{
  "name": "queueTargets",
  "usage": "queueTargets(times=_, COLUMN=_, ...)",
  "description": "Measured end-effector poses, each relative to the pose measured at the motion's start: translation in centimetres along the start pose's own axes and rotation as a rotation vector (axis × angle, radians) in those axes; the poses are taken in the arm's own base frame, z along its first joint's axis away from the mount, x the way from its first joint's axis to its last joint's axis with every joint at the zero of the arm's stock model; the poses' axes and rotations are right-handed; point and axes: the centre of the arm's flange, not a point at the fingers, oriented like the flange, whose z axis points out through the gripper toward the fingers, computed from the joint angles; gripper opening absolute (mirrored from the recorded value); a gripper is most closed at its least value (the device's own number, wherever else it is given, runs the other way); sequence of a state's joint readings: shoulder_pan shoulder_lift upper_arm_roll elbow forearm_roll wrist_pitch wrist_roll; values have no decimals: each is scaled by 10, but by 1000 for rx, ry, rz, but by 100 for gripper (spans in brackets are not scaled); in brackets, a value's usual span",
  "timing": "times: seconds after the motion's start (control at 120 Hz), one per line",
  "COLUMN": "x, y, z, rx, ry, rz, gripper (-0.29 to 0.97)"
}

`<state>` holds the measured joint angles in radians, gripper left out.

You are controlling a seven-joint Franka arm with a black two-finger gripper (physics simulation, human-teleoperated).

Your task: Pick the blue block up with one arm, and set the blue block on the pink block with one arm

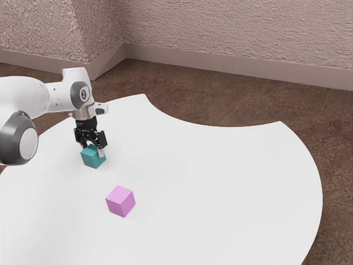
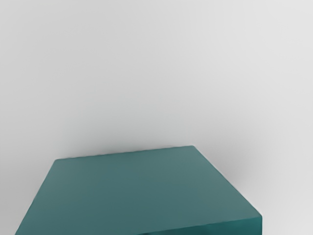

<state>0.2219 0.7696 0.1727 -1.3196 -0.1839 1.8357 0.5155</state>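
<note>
Blue block (image 1: pixel 91 160), teal in shade, is seen in the exterior view on the white bench (image 1: pixel 231 182), towards the exterior view's left, with the pincer (image 1: pixel 92 147) lowered straight onto its upper part from above. Whether the pincer is already clamped on the block or merely standing open about it cannot be told. No gap is made out between the block and the bench, so it is judged not yet lifted. The pink block (image 1: pixel 120 201) lies apart from it, nearer the camera and slightly towards the exterior view's right, with nothing resting on it. In the wrist view, the blue block (image 2: pixel 142 196) is found directly under the hand, its top face flat and level, with bare bench (image 2: pixel 146 73) beyond it and a soft shadow at its far edge. The task is judged to be at its grasping step: the lift, the carry across to the pink block and the placing on top are all left to be done.
</note>
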Motion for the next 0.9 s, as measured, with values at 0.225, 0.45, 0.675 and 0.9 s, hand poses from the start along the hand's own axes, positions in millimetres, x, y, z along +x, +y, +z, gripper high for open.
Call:
queueTargets(times=0.225, x=-1, y=-3, z=1, rx=-6, ry=-9, rz=-3, gripper=66)
queueTargets(times=0.45, x=-2, y=-2, z=3, rx=-15, ry=-25, rz=-5, gripper=66)
queueTargets(times=0.675, x=-2, y=-2, z=5, rx=-17, ry=-32, rz=-5, gripper=43)
queueTargets(times=0.9, x=-4, y=-5, z=2, rx=-12, ry=-29, rz=-10, gripper=33)
